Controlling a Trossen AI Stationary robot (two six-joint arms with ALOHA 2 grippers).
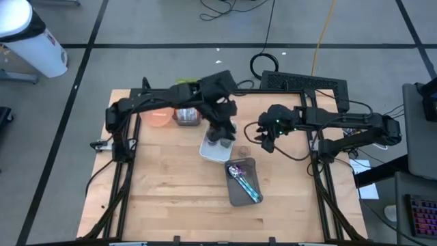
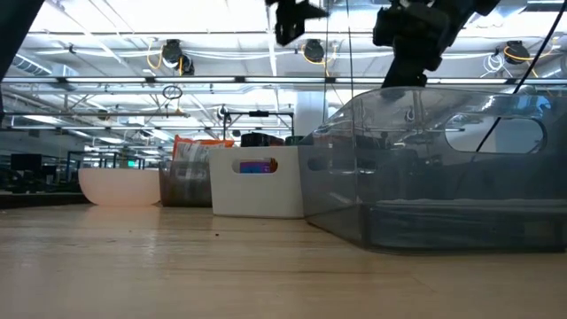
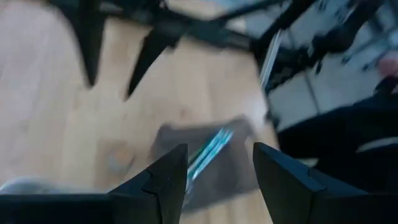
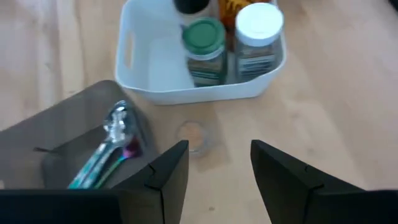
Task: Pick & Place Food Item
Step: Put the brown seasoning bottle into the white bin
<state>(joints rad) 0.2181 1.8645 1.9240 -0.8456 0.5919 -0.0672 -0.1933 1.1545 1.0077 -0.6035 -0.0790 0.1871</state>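
Observation:
A small clear, cup-like food item (image 4: 193, 135) stands upright on the wooden table (image 1: 171, 198), between a white bin (image 4: 155, 68) and a grey tray (image 4: 68, 143); the high view shows this food item (image 1: 244, 150) too. My right gripper (image 4: 217, 146) hangs open above and just short of it, holding nothing; the high view has this right gripper (image 1: 264, 142) right of the bin. My left gripper (image 3: 217, 152) is open too, above the bin's right end (image 1: 222, 142), with the blurred tray (image 3: 211, 162) beyond its fingers.
The bin holds spice jars, one with a green lid (image 4: 204, 34) and one with a white lid (image 4: 260, 22). Shiny spoons (image 1: 244, 183) lie in the grey tray. A pink bowl (image 1: 158, 116) and a small container (image 1: 186, 116) stand at the far left.

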